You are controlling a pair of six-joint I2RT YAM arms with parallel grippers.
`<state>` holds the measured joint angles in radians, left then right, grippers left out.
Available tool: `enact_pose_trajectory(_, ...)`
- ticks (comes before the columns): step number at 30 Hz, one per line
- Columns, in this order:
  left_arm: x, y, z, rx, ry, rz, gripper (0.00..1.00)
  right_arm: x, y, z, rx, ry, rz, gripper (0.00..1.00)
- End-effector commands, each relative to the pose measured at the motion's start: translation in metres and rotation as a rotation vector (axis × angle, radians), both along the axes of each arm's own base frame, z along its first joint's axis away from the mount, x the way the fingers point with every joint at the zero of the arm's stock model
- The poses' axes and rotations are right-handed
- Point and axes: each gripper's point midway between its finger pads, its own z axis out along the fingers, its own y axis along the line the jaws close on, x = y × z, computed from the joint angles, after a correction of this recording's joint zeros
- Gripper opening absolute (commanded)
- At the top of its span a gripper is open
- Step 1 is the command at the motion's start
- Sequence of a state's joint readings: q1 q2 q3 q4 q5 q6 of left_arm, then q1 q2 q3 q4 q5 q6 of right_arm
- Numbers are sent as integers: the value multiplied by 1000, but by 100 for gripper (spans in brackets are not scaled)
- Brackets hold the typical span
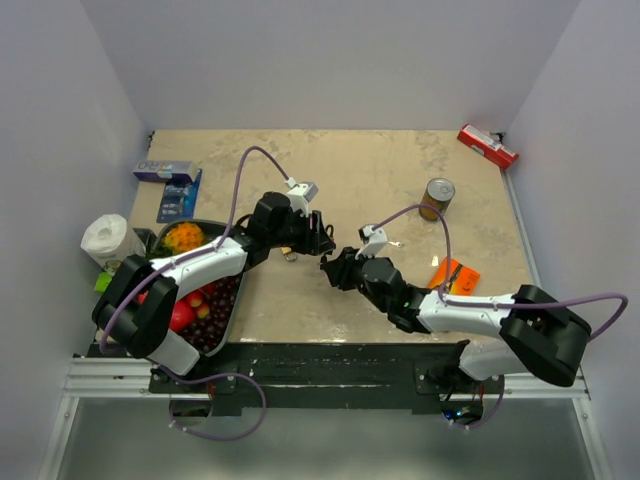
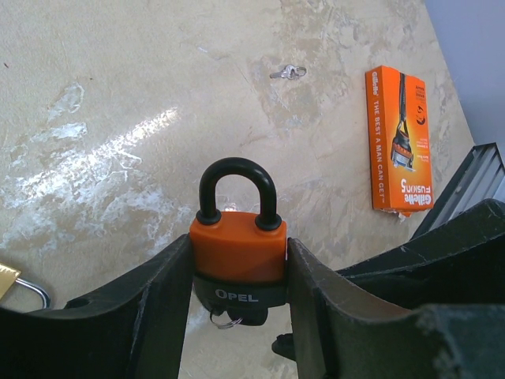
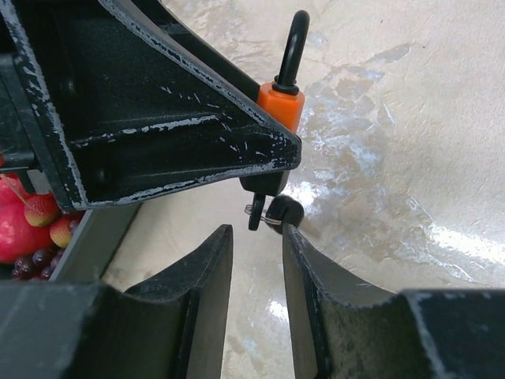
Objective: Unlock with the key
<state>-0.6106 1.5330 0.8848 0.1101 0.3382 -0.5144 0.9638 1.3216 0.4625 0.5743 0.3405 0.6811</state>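
Note:
My left gripper (image 2: 237, 268) is shut on the orange padlock (image 2: 237, 249) with a black shackle and holds it above the table; it also shows in the top view (image 1: 318, 238). The key's black head (image 2: 254, 314) sticks out of the padlock's underside, with a thin ring and a second black head hanging from it. In the right wrist view the key head (image 3: 257, 213) hangs just beyond my right gripper (image 3: 254, 241), which is open with a narrow gap and touches nothing. In the top view the right gripper (image 1: 335, 268) sits just right of the left one.
An orange razor box (image 2: 398, 142) lies to the right on the table, with small silver keys (image 2: 288, 73) beyond. A brass padlock (image 2: 8, 278) lies at the left. A fruit tray (image 1: 232, 318), a can (image 1: 437, 198), a red box (image 1: 487, 146) and a blue box (image 1: 168, 170) stand around.

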Motion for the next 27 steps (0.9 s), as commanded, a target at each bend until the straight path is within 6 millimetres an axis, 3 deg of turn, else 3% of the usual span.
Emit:
enact_pose_trajectory(1, 4, -7, 33, -89, -75, -12, 0, 9, 13, 24, 77, -36, -9, 35)
enact_pose_trajectory(10, 4, -8, 32, -89, -70, -14, 0, 12, 19, 25, 76, -42, -8, 32)
enact_pose_trajectory(20, 3, -8, 31, -91, -68, -17, 0, 15, 24, 16, 58, -24, -6, 17)
enact_pose_trajectory(27, 3, -8, 32, -93, -69, -17, 0, 16, 22, 12, 50, -16, -20, 17)
